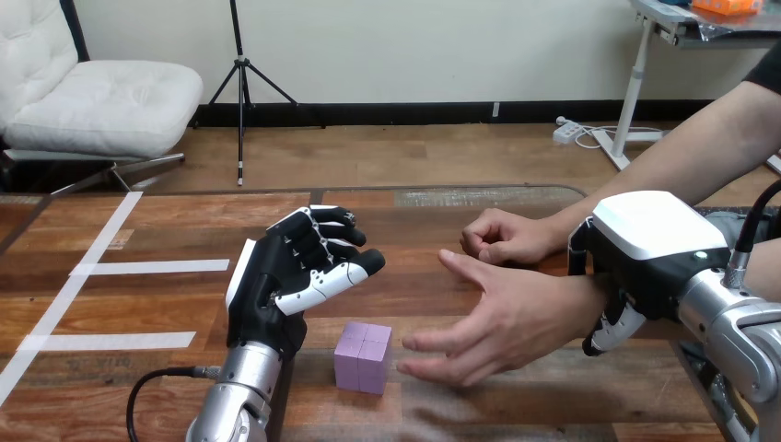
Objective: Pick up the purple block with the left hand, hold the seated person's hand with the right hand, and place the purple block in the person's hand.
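The one small purple cube-shaped block (pixel 363 357) is lying on the brown wooden table (pixel 516 405), free of any hand, and the fingertips of the person's open hand (pixel 502 322) are reaching just beside its right side. The robot's left hand (pixel 285 276) is hovering just up and left of the block, palm facing right, fingers loosely bent and holding nothing. The right hand (pixel 645 249) is lying over the person's wrist (pixel 578 302) with its fingers curling round it. Two robot hands and two hands of the person are showing, the person's second hand (pixel 502 238) resting as a loose fist farther back.
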### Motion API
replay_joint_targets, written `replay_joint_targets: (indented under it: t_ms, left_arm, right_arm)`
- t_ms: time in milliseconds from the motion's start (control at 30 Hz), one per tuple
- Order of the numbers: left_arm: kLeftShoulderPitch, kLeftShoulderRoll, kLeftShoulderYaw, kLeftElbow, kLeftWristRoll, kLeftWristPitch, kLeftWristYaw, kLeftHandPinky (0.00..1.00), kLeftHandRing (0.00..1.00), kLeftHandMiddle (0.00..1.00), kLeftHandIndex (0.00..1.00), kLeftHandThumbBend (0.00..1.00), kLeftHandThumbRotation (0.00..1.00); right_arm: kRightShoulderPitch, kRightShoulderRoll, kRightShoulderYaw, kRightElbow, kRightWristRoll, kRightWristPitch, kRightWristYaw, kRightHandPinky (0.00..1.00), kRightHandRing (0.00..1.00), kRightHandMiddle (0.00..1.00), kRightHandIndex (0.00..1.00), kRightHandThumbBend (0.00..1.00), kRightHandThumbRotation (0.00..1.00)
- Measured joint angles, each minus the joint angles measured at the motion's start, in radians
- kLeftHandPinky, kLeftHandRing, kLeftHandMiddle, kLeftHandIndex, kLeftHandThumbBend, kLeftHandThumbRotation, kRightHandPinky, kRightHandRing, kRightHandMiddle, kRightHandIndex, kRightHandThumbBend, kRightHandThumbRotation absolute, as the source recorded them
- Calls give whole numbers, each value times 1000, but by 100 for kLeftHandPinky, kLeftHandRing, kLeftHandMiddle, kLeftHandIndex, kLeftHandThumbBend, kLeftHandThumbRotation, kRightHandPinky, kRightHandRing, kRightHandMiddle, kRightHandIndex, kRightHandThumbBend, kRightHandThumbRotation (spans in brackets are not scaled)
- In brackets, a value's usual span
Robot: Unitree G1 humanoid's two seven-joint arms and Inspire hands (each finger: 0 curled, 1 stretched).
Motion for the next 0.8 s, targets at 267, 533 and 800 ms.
replay_joint_targets:
  t_ms: [267,533,800]
  left_arm:
    - [0,-4,-3,0,5,13,0,36,40,48,49,95,8]
    - [0,-7,-5,0,7,13,-6,36,40,48,50,95,8]
    - [0,-7,-5,0,9,13,-9,36,40,48,50,95,9]
  right_arm:
    - [0,1,0,-19,-2,19,19,27,34,42,48,83,0]
    - [0,1,0,-25,-2,23,21,26,34,41,48,83,0]
    - [0,1,0,-25,-1,21,21,27,34,42,48,84,0]
